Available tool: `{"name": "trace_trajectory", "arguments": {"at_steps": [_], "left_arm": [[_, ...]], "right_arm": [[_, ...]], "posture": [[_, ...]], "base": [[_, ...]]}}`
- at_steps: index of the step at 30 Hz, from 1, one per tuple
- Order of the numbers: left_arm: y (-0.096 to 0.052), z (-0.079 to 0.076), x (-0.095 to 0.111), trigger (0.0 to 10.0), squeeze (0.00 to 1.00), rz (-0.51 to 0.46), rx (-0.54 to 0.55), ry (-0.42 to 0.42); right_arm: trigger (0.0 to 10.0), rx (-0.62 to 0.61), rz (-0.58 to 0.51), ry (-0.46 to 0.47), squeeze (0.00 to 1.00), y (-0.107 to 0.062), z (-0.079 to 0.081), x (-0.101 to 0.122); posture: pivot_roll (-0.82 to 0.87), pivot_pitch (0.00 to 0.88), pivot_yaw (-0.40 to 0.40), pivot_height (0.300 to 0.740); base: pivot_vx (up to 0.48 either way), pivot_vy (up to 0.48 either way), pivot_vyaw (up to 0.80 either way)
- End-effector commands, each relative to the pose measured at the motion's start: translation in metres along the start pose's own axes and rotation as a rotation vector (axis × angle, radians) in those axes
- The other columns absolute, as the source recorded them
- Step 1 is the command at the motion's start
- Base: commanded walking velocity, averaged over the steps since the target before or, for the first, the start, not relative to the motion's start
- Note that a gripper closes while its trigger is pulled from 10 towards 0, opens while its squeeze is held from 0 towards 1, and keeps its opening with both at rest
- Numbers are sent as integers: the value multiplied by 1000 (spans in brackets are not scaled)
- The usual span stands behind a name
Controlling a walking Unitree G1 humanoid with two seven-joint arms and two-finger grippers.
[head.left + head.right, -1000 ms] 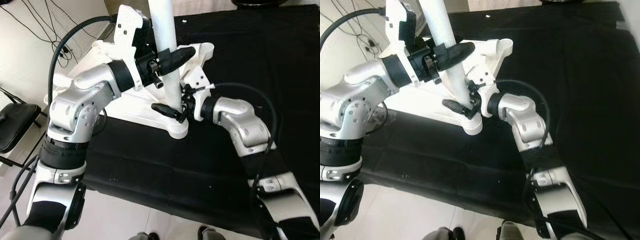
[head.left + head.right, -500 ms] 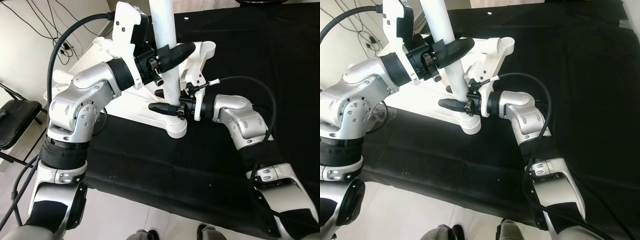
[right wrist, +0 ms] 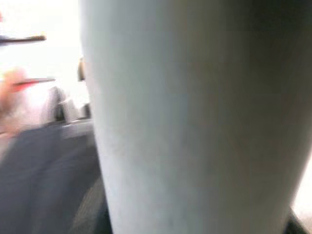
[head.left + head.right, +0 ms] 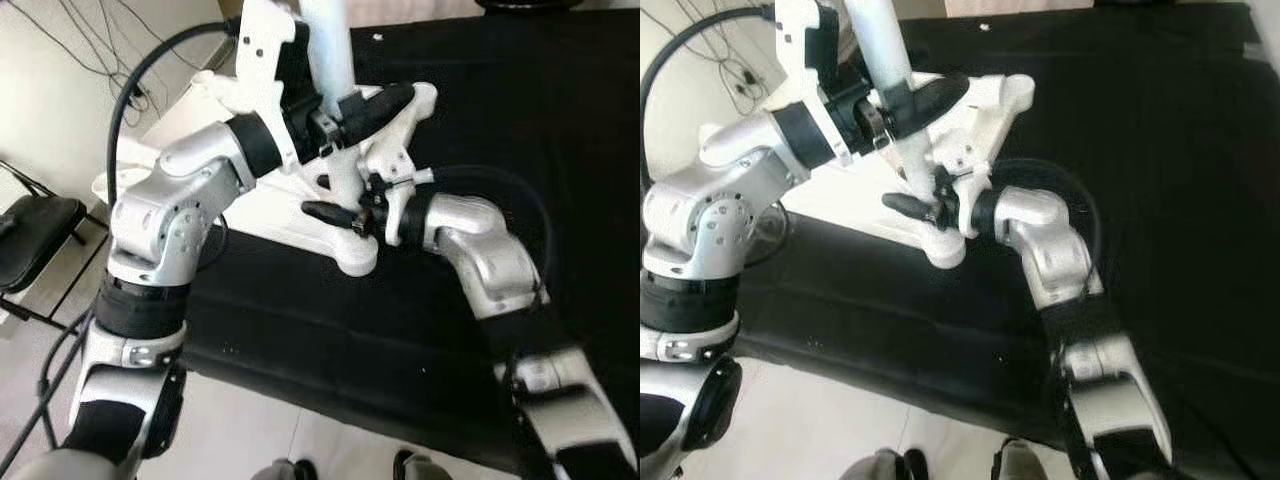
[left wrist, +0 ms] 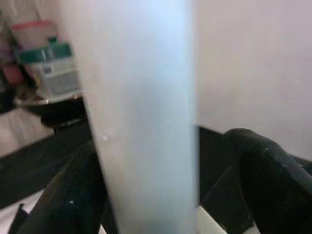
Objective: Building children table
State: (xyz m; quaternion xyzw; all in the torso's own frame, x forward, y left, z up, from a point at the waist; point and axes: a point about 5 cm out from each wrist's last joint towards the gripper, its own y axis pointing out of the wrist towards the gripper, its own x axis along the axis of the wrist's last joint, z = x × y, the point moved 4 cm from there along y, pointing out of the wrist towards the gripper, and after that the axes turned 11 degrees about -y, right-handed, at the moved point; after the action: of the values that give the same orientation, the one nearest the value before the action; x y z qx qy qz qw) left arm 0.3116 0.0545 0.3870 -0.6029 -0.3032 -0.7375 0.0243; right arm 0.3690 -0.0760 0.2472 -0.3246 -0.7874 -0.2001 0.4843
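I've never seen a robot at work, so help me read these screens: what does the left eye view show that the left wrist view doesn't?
Left eye alone: both silver arms, the right claw low on the white table leg, the upturned white tabletop, the black cloth and a black chair.

Left wrist alone: a green-lidded container on a dark stand in the background.

Shared: the leg, gripped higher up by the left claw, a black finger either side.
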Motion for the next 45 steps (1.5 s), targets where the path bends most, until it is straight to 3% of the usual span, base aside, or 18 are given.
{"name": "trace_trajectory", "arguments": {"at_steps": [1, 2, 3, 4, 6, 8, 14, 19, 25, 26, 27, 34, 35, 45], "left_arm": [[-10, 4, 6, 10000, 0, -9, 27, 3], [-17, 5, 8, 10000, 0, -13, 48, -4], [-25, 7, 9, 10000, 0, -11, 72, -14], [-25, 7, 9, 10000, 0, -11, 72, -14], [-40, 9, 3, 10000, 0, 6, 117, -32], [-54, 12, -8, 10000, 0, 35, 157, -50], [-63, 12, -13, 10000, 0, 45, 192, -37], [-68, 13, -15, 10000, 0, 44, 218, -41], [-84, 3, -35, 10000, 0, 94, 276, -96], [-90, 0, -43, 10000, 0, 113, 295, -113], [-94, -2, -48, 10000, 0, 123, 301, -126], [-104, -10, -62, 10000, 0, 163, 322, -154], [-112, -16, -71, 10000, 0, 184, 341, -175], [-133, -35, -90, 10000, 0, 230, 401, -243]], "right_arm": [[0, -118, 180, 42, 0, -11, -6, -35], [0, -286, 311, 34, 0, -28, -10, -53], [0, -394, 405, 42, 0, -47, -1, -67], [0, -394, 405, 42, 0, -47, -1, -67], [0, -516, 482, 100, 0, -68, 12, -80], [0, -578, 463, 177, 0, -63, 7, -82], [0, -653, 405, 200, 0, -56, -13, -76], [0, -660, 405, 205, 0, -59, -10, -75], [0, -732, 434, 198, 0, -70, -6, -74], [3020, -735, 430, 195, 0, -70, -8, -74], [10000, -744, 431, 193, 0, -71, -10, -75], [10000, -761, 424, 200, 0, -73, -12, -75], [10000, -767, 401, 215, 1000, -73, -13, -74], [10000, -742, 295, 261, 1000, -67, -18, -62]], "posture": [[45, 261, 87, 740], [49, 265, 82, 740], [59, 267, 83, 740], [59, 267, 83, 740], [50, 270, 92, 740], [54, 264, 90, 740], [59, 242, 75, 740], [59, 240, 75, 740], [59, 234, 88, 740], [57, 234, 90, 740], [56, 234, 91, 740], [60, 234, 93, 740], [62, 233, 93, 740], [69, 231, 94, 740]], "base": [[0, 0, 0], [0, 0, 0], [0, 0, 0], [0, 0, 0], [0, 0, 0], [0, 0, 0], [0, 0, 0], [0, 0, 0], [0, 0, 0], [0, 0, 0], [0, 0, 0], [0, 0, 0], [0, 0, 0], [0, 0, 0]]}}
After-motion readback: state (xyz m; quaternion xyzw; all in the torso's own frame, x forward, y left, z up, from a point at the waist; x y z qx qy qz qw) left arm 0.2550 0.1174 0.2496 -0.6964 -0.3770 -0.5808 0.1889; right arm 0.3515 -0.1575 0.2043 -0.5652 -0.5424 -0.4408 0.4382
